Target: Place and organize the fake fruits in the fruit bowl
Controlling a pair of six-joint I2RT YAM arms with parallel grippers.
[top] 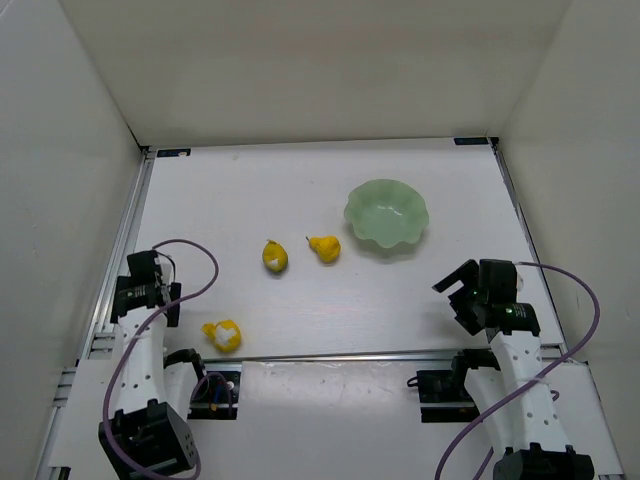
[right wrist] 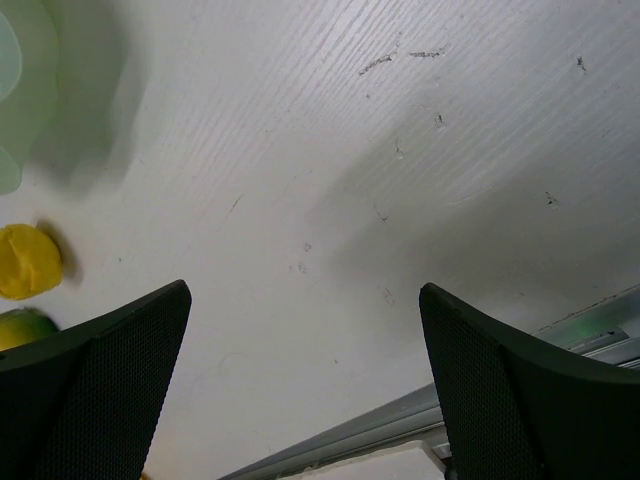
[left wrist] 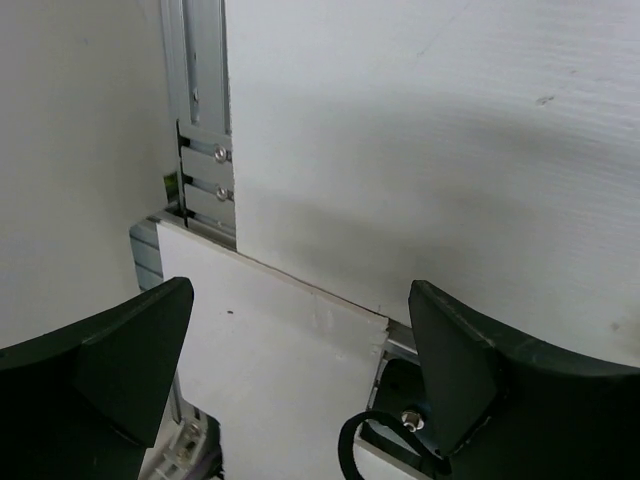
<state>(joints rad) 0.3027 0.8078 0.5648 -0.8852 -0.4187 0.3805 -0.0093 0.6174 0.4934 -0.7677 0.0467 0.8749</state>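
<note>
Gaping empty: left claw [left wrist: 300, 340] by left rail [left wrist: 195, 150], right claw [right wrist: 305, 330] near front rail [right wrist: 400, 420].

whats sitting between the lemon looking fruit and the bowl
The pear-shaped fruit lies between the lemon-like fruit and the fruit bowl, touching neither. The top external view shows this.

No readable text, label or number appears anywhere (all three views).
</note>
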